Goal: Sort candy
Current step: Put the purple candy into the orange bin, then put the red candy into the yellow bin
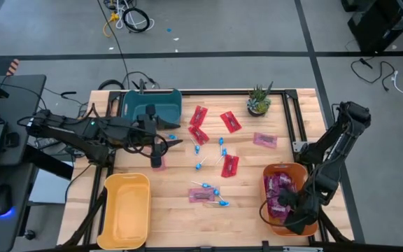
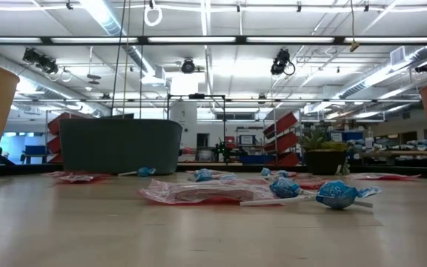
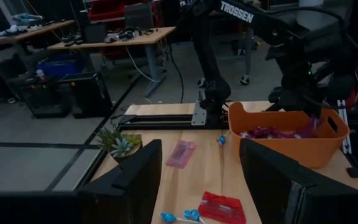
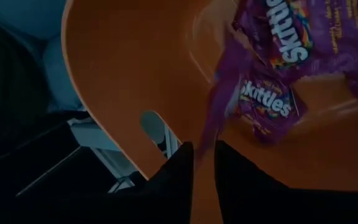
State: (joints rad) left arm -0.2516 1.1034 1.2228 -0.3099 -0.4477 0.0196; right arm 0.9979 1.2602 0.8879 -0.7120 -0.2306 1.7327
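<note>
the right gripper (image 4: 201, 155) hung inside the orange bin (image 1: 296, 171) at the near right corner of the tabletop (image 1: 250, 210), its fingers only a crack apart with a purple packet (image 4: 219, 102) caught between the tips. i took this for the drop-off step: the fingers needed to part further so the packet fell among the purple ones already heaped there, then the arm had to lift clear for another. the yellow bin (image 1: 126, 210) sat near left. mid-table lay the unsorted red packets (image 1: 229, 165) and blue lollipops (image 1: 219, 203). the left gripper (image 1: 166, 143) hovered by the teal bin (image 1: 152, 105), fingers spread wide and empty. only the right wrist view showed the pinch; the high view hid it behind the arm, and the low view showed no arm.
</note>
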